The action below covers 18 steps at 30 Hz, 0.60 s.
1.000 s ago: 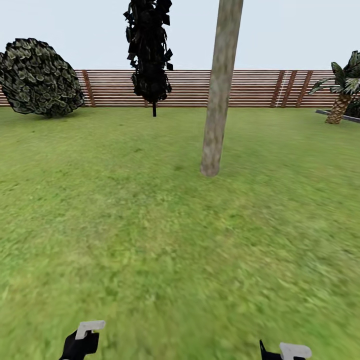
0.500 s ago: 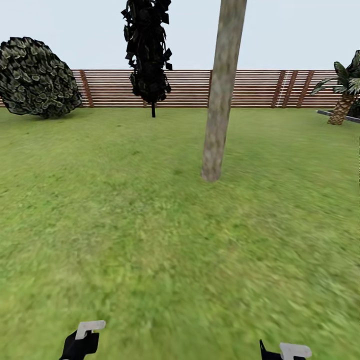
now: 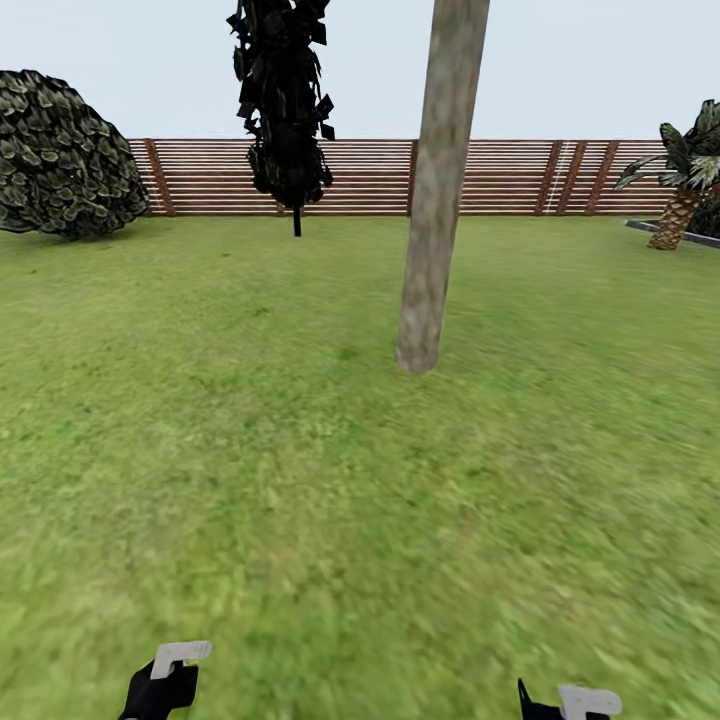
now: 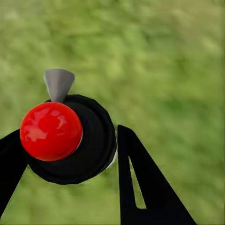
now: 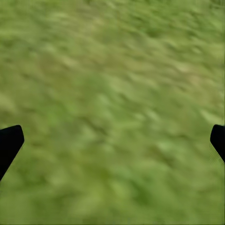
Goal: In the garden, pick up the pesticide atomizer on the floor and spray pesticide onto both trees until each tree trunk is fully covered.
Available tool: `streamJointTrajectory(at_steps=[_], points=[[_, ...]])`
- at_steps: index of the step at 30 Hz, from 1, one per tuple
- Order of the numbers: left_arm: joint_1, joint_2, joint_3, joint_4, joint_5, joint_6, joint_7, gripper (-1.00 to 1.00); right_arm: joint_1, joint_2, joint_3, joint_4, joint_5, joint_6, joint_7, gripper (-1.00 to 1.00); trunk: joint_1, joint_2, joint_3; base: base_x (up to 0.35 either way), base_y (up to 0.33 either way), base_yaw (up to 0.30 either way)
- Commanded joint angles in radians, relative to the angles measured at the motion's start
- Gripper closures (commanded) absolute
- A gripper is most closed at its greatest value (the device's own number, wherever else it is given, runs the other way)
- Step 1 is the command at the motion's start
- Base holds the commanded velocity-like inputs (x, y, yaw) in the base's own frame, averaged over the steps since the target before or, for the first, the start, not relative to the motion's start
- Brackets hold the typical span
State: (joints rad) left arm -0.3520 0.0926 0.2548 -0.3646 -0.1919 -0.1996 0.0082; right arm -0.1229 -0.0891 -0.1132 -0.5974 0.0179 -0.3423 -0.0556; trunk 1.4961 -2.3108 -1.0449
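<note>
Compared with half a second earlier, the whole head view has shifted: the thick pale grey-beige mottled tree trunk [image 3: 433, 190] sits lower and larger in the picture, and the round dark leafy bush [image 3: 68, 155] and the dark ragged narrow tree [image 3: 283, 105] have slid toward the edge. That is camera travel, not movement of the plants.

The trunk is a smooth bare cylinder, leaning slightly, with its base planted in the blurred green grass floor [image 3: 300, 480]. Behind it runs the brown horizontal-slat wooden fence [image 3: 500, 178]; a short palm with a scaly brown trunk [image 3: 683, 205] stands beside the fence, well apart from the trunk.

The left hand [image 4: 70, 154] is clamped on the pesticide atomizer [image 4: 70, 138], a black rounded body capped by a glossy red ball, with a grey conical nozzle. The nozzle points away from the wrist, out over the grass.

The right hand [image 5: 112, 140] has its black fingers [image 5: 9, 143] spread wide apart over grass, holding nothing.
</note>
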Motion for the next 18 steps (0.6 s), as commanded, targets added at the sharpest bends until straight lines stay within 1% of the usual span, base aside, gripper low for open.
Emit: streamJointTrajectory(at_steps=[1,18], points=[[-0.001,-0.001,0.006,0.001,-0.011,-0.004,0.001,1.00,0.000,0.000,0.000,0.001,0.002,-0.003,-0.004,-1.00,0.000,0.000,-0.001,0.335,0.000,0.000],[-0.001,-0.001,0.006,0.001,-0.011,-0.005,0.001,1.00,-0.001,0.000,-0.002,0.002,0.004,-0.003,-0.006,-1.00,0.000,0.000,-0.001,0.335,0.000,0.000]])
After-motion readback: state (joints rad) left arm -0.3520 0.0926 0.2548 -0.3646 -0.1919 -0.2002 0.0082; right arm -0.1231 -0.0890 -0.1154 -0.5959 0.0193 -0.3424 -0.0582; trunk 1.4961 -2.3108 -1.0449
